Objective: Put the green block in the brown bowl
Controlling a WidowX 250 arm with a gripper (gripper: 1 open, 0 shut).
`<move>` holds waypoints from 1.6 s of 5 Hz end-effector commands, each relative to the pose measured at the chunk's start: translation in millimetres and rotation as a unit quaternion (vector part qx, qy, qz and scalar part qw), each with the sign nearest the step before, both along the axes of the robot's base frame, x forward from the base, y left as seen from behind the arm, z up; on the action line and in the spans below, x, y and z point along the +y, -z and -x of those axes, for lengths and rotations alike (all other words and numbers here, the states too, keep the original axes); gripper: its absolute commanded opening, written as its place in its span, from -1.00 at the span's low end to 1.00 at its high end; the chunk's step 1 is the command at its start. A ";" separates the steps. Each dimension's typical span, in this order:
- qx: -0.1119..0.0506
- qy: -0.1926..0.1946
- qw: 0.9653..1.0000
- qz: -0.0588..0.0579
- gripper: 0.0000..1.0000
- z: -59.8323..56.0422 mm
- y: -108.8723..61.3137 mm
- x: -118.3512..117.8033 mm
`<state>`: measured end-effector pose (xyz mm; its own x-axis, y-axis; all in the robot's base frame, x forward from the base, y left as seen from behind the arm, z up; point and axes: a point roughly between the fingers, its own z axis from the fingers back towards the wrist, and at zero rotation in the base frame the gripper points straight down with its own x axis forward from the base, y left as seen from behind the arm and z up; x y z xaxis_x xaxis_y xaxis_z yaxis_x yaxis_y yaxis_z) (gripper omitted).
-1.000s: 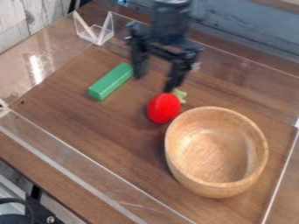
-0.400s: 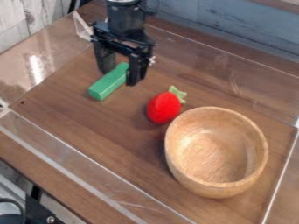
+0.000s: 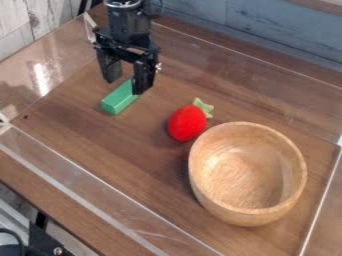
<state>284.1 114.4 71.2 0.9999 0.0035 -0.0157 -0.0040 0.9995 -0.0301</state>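
Note:
The green block (image 3: 119, 99) lies flat on the dark wooden table, left of centre, its far end partly hidden by the gripper. My gripper (image 3: 124, 78) hangs right over that far end, black fingers open and pointing down on either side of it, with nothing held. The brown bowl (image 3: 247, 172) sits empty at the lower right, well apart from the block.
A red strawberry toy (image 3: 187, 122) with a green top lies between the block and the bowl. Clear acrylic walls (image 3: 80, 190) border the table. A clear angled stand (image 3: 94, 22) sits at the back left behind the arm.
The arm has swung left from above the strawberry to above the green block's far end. Its fingers stayed open. Block, strawberry and bowl have not moved.

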 end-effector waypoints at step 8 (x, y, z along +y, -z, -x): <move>-0.033 0.001 0.998 0.046 1.00 -18.7 36.2 9.6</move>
<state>297.2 123.2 20.0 0.9999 0.0115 0.0056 -0.0106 0.9893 -0.1452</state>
